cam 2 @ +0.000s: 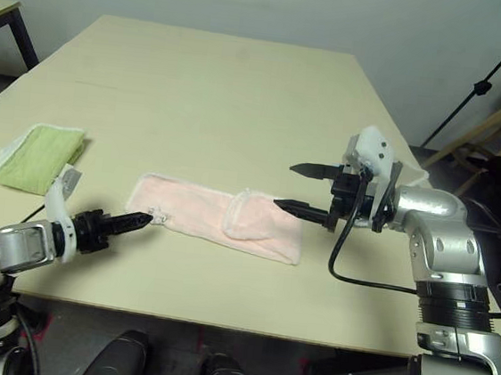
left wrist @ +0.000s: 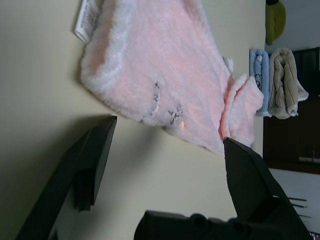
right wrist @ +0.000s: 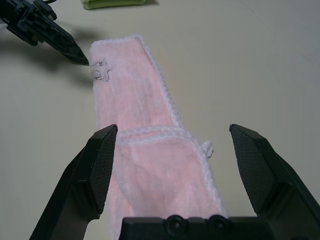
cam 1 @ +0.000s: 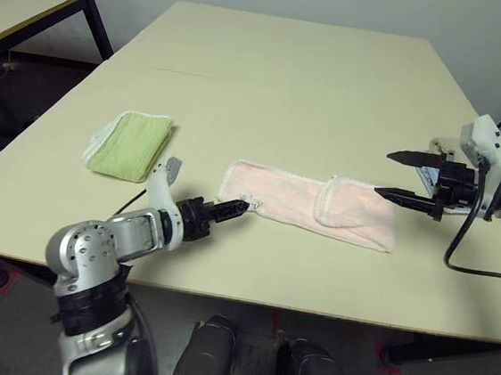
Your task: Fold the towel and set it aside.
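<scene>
The left hand (cam 1: pixel 234 208) hovers low at the near left corner of the towel (cam 1: pixel 307 202), its 2 black fingers spread wide and holding nothing; in the right wrist view one tip sits just beside the corner where the small label hangs. The right hand (cam 2: pixel 306 189) hangs above the towel's opposite end, its fingers also spread apart and empty. Both hands therefore bracket the cloth end to end, which suits either a fresh grasp for another fold or a release just made; I judge the folding unfinished.

The towel lies flat on the surface (cam 1: pixel 271 73) as a long pink strip, with its right end already doubled back over itself, white trim showing along the flap. It has not been set aside.

The label (left wrist: pixel 86 19) is white with faint printed lines too small to read; a dark squiggle mark shows near that corner. The lime-green towel (cam 1: pixel 130 143) rests folded, well apart to the left.
</scene>
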Motion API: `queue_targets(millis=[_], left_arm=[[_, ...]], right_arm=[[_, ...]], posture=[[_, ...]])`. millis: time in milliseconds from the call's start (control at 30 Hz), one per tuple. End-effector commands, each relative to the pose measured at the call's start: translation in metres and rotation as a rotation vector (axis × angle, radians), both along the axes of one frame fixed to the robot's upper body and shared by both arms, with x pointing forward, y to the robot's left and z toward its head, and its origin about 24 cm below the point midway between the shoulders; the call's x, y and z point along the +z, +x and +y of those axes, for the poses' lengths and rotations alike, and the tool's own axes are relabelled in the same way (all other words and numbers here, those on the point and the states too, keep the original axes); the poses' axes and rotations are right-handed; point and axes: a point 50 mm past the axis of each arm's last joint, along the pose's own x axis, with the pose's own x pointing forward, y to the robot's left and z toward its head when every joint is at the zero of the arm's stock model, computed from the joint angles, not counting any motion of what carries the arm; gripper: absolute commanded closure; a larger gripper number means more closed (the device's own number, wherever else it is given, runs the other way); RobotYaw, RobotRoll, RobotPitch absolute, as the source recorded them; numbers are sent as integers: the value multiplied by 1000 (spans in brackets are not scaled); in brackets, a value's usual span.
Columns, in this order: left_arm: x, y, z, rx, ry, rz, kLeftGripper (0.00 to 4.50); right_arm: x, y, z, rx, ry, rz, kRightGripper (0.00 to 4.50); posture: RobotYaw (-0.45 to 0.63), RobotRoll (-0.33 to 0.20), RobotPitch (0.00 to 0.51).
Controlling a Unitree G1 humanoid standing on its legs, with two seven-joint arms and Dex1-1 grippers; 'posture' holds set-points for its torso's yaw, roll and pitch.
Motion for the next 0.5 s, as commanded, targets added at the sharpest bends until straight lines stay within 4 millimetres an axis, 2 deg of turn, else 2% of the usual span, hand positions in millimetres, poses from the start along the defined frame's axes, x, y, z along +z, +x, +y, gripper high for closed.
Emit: queue_targets(millis=[33,467,500], left_arm=[[-7,5,3,74,40,73,20],[-21,14,3,172,8,120,20],[-21,14,3,179,-1,115,204]], right_arm=[[3,-2,-4,-13,10,-22,0],[5,-3,-6,-32,21,-36,0],[5,-3,-6,-33,22,-37,0]], posture=[[128,0,90],[111,0,75],[112,0,73]])
